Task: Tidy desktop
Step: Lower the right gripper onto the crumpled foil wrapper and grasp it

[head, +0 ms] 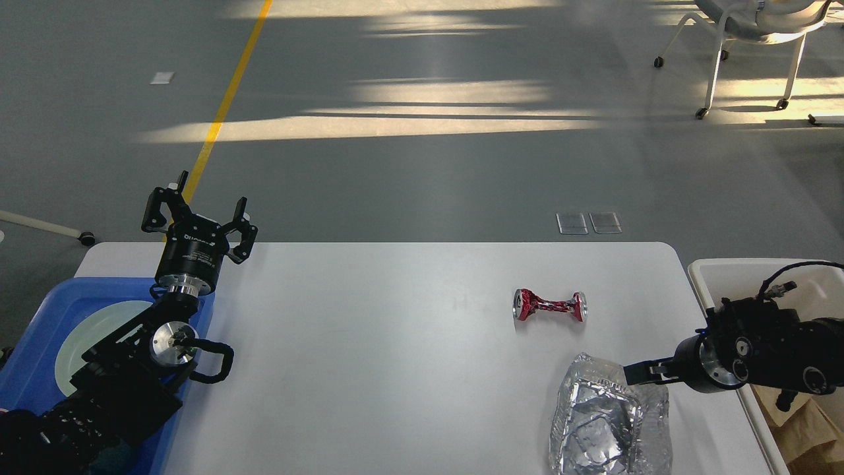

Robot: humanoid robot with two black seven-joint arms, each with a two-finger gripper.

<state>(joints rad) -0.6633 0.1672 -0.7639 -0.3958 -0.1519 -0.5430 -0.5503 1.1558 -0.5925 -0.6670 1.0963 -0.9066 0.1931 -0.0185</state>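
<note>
Bench (369,343) fills the lower middle of the head view, white and bare except for two bits of litter, both right of its centre. Crushed red can (549,305) lies on its side toward the bench's far right; crumpled foil tray (610,422) sits at the bench's near right edge. Both lie close to the bin (709,274) just off the bench's right side, probably the place meant for rubbish. Inside the bin, brown paper (811,429) shows at the near end; rest hidden behind the arm.

Right pincer (643,373) reaches in low over the bench's right edge, tip at the foil tray's far rim, seemingly to take it. Fingers seen end-on and dark, so cannot tell whether released or clenched.

Left pincer (198,211) stands raised at the bench's far left corner, fingers spread wide, grasping nothing, parked out of the way. Blue tray (49,307) overlaps the bench's left end, holding a pale plate (92,336).
</note>
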